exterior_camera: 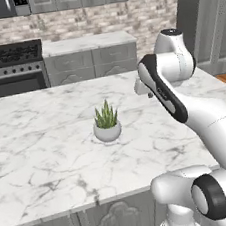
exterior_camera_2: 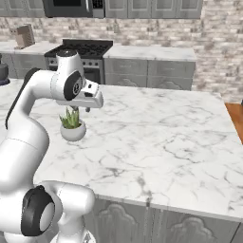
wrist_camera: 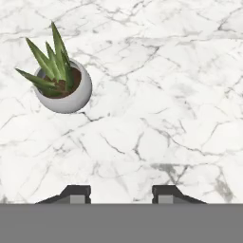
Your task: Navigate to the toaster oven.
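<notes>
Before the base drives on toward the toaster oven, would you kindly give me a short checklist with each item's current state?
1. Gripper empty, fingers apart: ok.
2. Gripper apart from the potted plant: ok.
3. Arm raised above the marble island counter, not touching it: ok.
4. Toaster oven identified ahead: cannot tell; the stove and microwave are visible instead.
5. Floor path around the island free: cannot tell; the counter hides most of it.

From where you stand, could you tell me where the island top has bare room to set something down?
The marble island is bare to the right of the potted plant, out to its far and right edges. The near strip in front of the plant is also free. It is tightest by the plant, where the open hand hangs.
</notes>
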